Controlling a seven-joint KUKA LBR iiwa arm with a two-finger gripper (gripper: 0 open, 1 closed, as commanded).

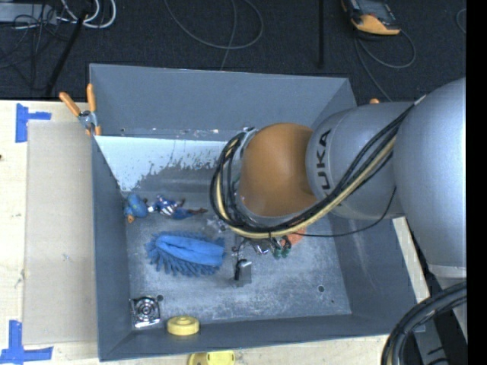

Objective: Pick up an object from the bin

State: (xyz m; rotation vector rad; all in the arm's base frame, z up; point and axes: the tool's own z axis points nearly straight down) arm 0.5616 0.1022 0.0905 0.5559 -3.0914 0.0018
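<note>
Hanging low over the bin (pixel 213 105) floor, the gripper (pixel 242 271) sits just off the arm-side end of the blue fringed thing (pixel 186 252), which I take as the landmark for this entry. The wrist's orange cover (pixel 274 169) and its cable loops hide most of the tool. Gripper state: cannot tell, and nothing is seen held.

Key relation: the blue thing lies toward the view's left of the gripper, just beside it, though contact cannot be confirmed. Its long axis runs roughly across the view, with the near end pointing at the gripper and the fringed end pointing away. Judgement: it is the nearest candidate, so a short shift along that axis and a close across its narrow width would suit.

Materials:
- The blue thing looks soft and ribbed, possibly rubber or fabric, and lies flat and floppy. It will likely deform in a pinch.
- The small blue toy (pixel 162 206) lies beyond the landmark's far side, toward the back wall. It looks like hard plastic with an irregular shape.
- The yellow disc (pixel 183 325) lies on the landmark's front side, near the front wall. It is round, smooth and low.
- The silver square piece (pixel 144 310) lies just beside the disc, farther from the arm, and looks metallic.

The floor is dull grey and scuffed.
</note>
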